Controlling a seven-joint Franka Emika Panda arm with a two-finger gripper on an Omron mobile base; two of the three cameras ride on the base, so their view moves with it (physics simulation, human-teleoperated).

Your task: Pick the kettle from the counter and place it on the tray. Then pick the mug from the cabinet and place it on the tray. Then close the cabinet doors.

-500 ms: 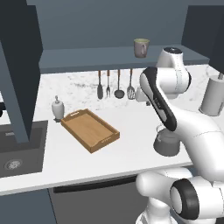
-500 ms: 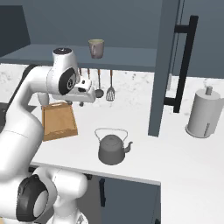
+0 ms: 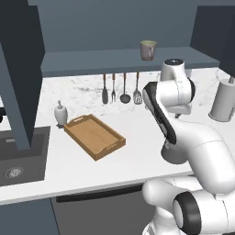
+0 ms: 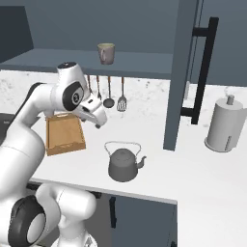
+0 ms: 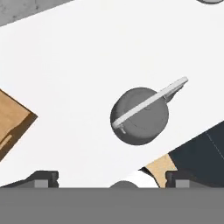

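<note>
above the kettle (image 5: 139,116) the gripper (image 5: 111,177) hangs pointing down, spread wide, holding nothing.

The kettle (image 4: 124,164) stands upright on the counter (image 4: 202,178) near its front edge, spout toward 3 o'clock, wire handle arched above; the gripper (image 4: 100,119) hangs above and toward 10 o'clock of it, apart from it, its jaws too small to read; the tray (image 4: 64,134) lies at 9 o'clock of the kettle, partly behind the arm; the mug (image 4: 106,53) sits on the cabinet (image 4: 144,60) shelf at 12 o'clock; an open cabinet door (image 4: 185,72) hangs at 2 o'clock, a paper towel roll (image 4: 225,124) beyond it.
</note>
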